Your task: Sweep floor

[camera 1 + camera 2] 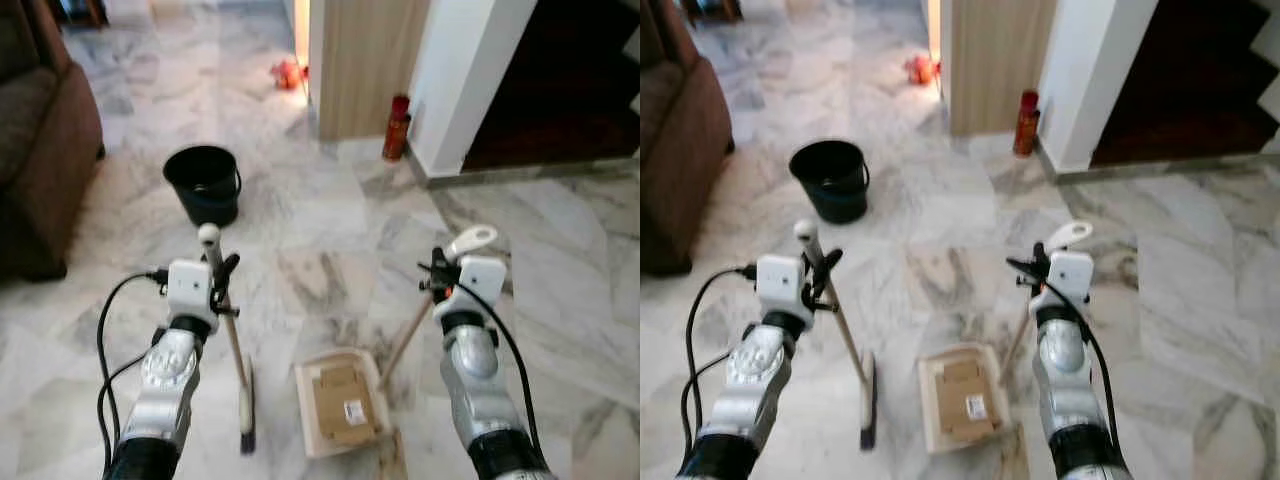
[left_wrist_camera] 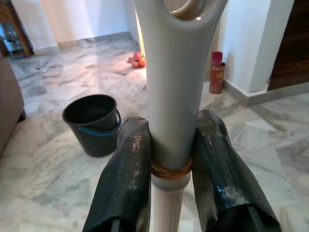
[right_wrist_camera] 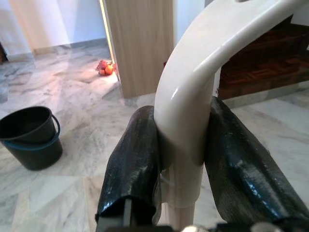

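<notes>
My left gripper (image 1: 222, 275) is shut on the pale handle of a broom (image 1: 232, 335). The broom's head (image 1: 246, 415) rests on the marble floor. In the left wrist view both black fingers (image 2: 126, 174) press against the handle's grey grip (image 2: 169, 96). My right gripper (image 1: 437, 272) is shut on the long wooden handle (image 1: 405, 340) of a cream dustpan (image 1: 310, 420), which lies flat on the floor beside the broom head. Brown cardboard scraps (image 1: 345, 400) lie inside the pan. The right wrist view shows the fingers (image 3: 133, 164) clamped on the handle's white curved top (image 3: 193, 82).
A black bucket (image 1: 203, 183) stands ahead on the left. A brown sofa (image 1: 40, 130) lines the left side. Ahead are a wooden panel (image 1: 365, 60), a white pillar (image 1: 460, 80) and a red can (image 1: 396, 128). A small orange-red object (image 1: 286, 72) lies farther off. The brown patch by the pan is marking in the marble.
</notes>
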Controlling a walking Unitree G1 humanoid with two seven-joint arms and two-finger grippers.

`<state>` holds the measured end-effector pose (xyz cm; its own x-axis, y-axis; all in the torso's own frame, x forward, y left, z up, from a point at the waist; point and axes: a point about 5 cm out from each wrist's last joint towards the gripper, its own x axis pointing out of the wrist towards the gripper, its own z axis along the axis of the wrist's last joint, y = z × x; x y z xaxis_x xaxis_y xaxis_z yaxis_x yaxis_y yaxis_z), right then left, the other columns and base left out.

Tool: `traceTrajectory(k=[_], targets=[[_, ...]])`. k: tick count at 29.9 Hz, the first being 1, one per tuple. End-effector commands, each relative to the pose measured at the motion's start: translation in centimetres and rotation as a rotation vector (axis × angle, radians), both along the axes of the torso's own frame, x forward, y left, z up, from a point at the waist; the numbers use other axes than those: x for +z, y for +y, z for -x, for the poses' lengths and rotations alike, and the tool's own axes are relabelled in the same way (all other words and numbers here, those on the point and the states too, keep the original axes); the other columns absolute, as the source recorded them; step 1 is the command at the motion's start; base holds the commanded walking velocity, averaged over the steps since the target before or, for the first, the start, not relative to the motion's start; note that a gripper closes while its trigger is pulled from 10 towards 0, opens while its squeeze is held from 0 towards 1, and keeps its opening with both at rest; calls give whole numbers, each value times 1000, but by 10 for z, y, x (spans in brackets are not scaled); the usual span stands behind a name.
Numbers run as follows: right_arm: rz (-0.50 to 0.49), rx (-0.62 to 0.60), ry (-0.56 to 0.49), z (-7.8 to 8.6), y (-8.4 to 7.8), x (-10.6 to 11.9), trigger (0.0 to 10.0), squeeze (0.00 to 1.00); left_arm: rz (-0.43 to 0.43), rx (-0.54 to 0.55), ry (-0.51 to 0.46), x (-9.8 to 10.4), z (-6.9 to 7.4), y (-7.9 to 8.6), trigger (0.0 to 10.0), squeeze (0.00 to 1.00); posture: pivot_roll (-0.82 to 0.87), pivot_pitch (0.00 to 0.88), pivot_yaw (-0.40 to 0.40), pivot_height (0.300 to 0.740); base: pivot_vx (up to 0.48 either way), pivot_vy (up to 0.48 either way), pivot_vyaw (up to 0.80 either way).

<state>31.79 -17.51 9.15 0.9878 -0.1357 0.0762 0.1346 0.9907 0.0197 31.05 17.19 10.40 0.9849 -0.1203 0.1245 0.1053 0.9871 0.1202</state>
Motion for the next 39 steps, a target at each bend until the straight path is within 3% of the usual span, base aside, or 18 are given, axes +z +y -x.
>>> traceTrajectory(k=[1,35,39], targets=[[-6,3,-51,-2,3,11,10000,0,-11,11,2,0,1,6,10000,0,-100,63,44,740,255,0,0],[2,12,-38,-3,6,9,10000,0,-8,14,-1,1,-3,6,10000,0,-89,34,46,740,253,0,0],[-5,9,-42,-5,5,11,10000,0,-9,10,2,2,-5,5,10000,0,-58,68,46,740,251,0,0]])
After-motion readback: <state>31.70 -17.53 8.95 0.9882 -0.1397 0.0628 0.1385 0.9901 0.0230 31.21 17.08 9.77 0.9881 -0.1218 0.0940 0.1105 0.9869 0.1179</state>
